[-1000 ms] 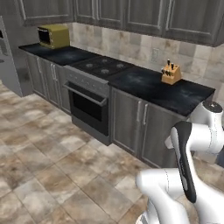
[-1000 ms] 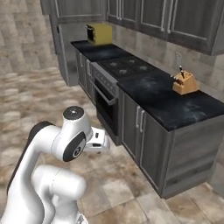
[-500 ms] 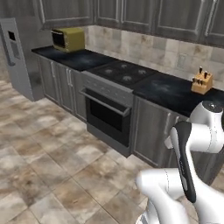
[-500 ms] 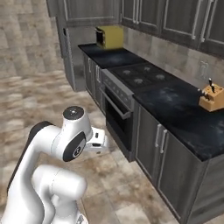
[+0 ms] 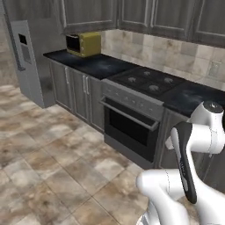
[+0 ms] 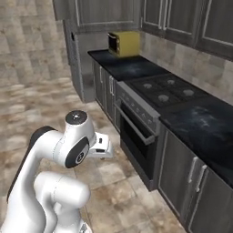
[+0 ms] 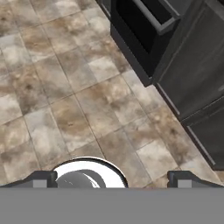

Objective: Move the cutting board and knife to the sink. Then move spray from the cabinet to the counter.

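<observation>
Along the bottom edge of the hand view, the gripper (image 7: 112,178) has its fingers spread wide and empty over floor tiles (image 7: 65,109). Dark grey cabinet fronts show in the upper frame beside the stove (image 5: 149,81); board and knife aren't visible. Best to drive on, arm tucked.

A yellow microwave (image 5: 84,44) sits at the far left end of the worktop, near a grey refrigerator (image 5: 27,61). A built-in oven (image 5: 129,127) with a four-burner cooktop (image 5: 149,80) stands right of it. Grey lower cabinets (image 5: 79,94) flank the oven. Floor (image 5: 39,171): mottled beige tile.
</observation>
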Controlling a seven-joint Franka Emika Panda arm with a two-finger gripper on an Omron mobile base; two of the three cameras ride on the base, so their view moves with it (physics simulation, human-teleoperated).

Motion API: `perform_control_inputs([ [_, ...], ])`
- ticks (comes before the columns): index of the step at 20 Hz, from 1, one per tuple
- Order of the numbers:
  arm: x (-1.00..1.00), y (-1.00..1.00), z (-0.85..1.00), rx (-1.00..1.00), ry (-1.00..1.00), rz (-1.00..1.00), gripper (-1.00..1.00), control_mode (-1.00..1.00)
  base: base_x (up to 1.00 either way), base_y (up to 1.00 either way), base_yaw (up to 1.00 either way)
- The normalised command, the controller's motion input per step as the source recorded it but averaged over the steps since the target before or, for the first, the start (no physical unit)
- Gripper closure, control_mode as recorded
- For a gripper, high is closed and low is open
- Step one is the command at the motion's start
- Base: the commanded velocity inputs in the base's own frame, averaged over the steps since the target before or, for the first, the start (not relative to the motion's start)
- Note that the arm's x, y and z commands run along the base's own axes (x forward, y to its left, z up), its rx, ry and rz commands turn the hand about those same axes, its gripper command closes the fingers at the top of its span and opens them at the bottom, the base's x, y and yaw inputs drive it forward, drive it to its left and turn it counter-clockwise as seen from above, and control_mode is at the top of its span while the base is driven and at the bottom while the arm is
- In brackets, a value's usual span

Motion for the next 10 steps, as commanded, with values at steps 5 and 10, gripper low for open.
perform_control_inputs([
  [5,0.0,0.0,0.0,0.0,0.0,0.0,-1.0,1.0,0.71,0.59,0.01],
  [10,0.0,0.0,0.0,0.0,0.0,0.0,-1.0,1.0,0.69,0.68,0.0],
])
